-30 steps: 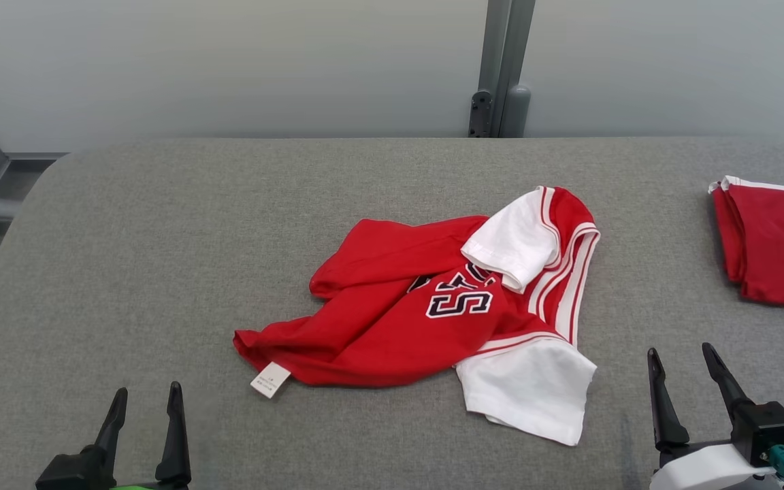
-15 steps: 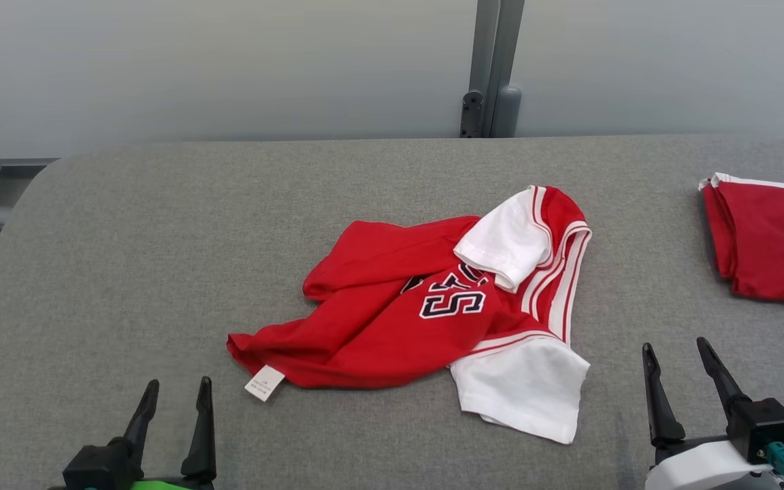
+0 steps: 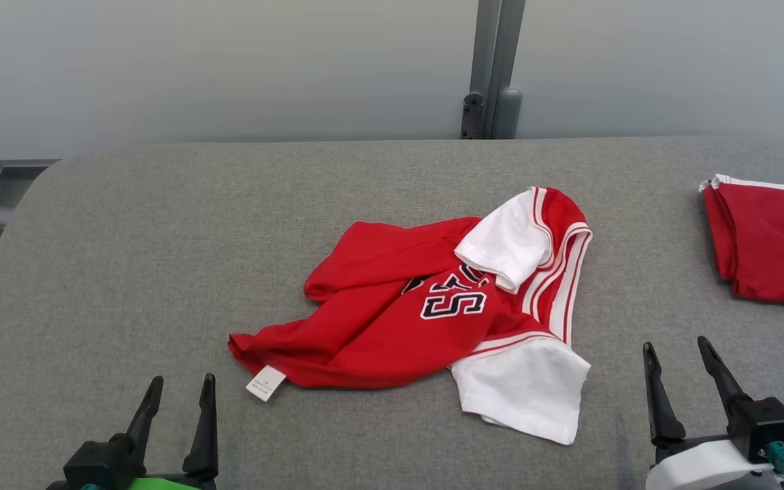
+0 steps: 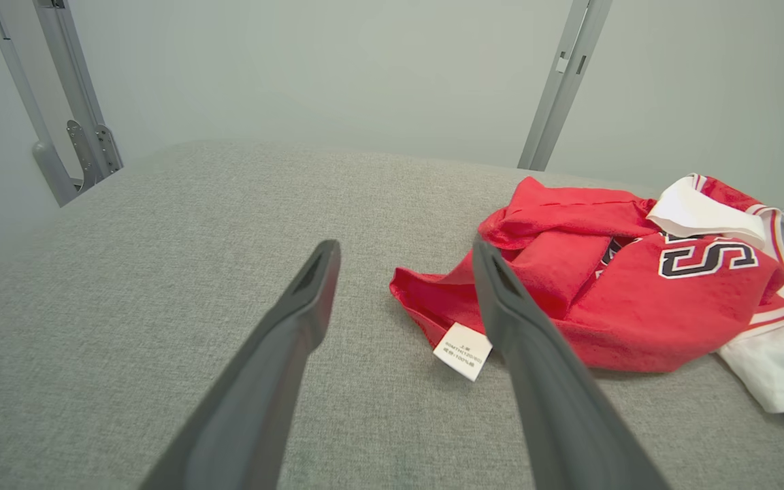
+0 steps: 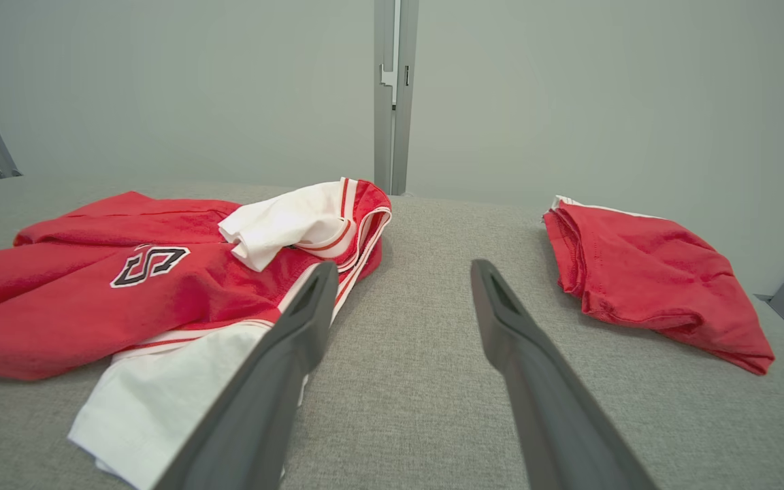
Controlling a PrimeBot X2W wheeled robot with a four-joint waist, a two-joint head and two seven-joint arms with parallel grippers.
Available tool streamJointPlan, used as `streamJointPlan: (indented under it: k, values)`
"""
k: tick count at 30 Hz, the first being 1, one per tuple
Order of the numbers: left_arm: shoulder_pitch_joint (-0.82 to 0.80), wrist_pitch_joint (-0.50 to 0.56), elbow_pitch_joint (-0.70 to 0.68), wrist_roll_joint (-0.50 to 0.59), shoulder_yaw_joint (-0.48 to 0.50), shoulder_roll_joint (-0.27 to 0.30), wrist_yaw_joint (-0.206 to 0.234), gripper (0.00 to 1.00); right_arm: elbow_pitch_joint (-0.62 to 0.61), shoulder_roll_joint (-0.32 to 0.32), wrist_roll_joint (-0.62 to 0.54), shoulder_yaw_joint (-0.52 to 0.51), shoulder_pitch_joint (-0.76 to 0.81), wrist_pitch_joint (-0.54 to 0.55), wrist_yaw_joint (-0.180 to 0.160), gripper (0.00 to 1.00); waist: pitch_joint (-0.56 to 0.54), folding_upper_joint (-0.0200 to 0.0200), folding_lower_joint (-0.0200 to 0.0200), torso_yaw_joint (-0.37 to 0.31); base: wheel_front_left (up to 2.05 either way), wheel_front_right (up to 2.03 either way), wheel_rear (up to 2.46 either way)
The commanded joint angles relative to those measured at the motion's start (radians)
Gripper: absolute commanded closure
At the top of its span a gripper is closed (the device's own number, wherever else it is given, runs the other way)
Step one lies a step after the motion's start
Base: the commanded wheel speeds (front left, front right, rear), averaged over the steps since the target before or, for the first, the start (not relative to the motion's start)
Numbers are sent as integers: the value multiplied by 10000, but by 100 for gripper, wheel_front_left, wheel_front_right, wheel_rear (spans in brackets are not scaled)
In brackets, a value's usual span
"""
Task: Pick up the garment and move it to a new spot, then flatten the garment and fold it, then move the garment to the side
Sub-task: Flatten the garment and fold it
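**Crumpled red jersey lying between two open, empty grippers**

A red and white garment (image 3: 392, 320) is lying crumpled near the middle of a grey fabric-covered table (image 3: 126, 238). Its red body is bunching toward the robot's left, with dark, white-edged lettering showing on the front. One white sleeve (image 3: 508, 245) is folding over the top of the heap on the far side. The other white sleeve (image 3: 525, 391) is spreading flat toward the near edge. A small white label (image 3: 265, 383) is sticking out from the garment's near left corner.

The left gripper (image 3: 183, 378) is hovering at the near left, its two dark fingers (image 3: 205, 422) standing wide apart and holding nothing. In the left wrist view the label is sitting just beside one fingertip. The right gripper (image 3: 676, 342) is hovering at the near right, near the flat white sleeve, its jaws also spread wide and empty. Neither gripper is touching the garment.

Well apart on the robot's right, a second red cloth (image 3: 773, 245) is lying folded near the table's edge. A grey metal post (image 3: 491, 68) is standing behind the table against a pale wall (image 3: 229, 68).
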Motion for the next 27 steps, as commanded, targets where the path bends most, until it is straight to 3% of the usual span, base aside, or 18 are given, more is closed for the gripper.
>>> streamJointPlan:
  k: [1, 9, 16, 27]
  values:
    - [-150, -1, -25, -48, -11, 78, -28, 0, 5, -10, 64, 0, -95, -29, -5, 0, -8, 0, 0, -3, 0, 0, 0]
    - [25, 0, 0, -212, -374, 169, -29, 0, -258, -7, 124, 215, 38, -29, -5, 0, -38, 0, 0, -30, 0, 0, 0]
    - [-513, 484, 1589, -758, -1164, 564, -28, 0, 2012, -104, 83, 1465, -168, 722, -8, 0, 324, 0, 0, 0, 0, 0, 0]
    - [-2052, 1025, 2573, -1585, -2062, 829, -28, 0, 3111, -49, 301, 2218, -1276, 1817, -6, 0, 1280, 0, 0, 175, 0, 0, 0]
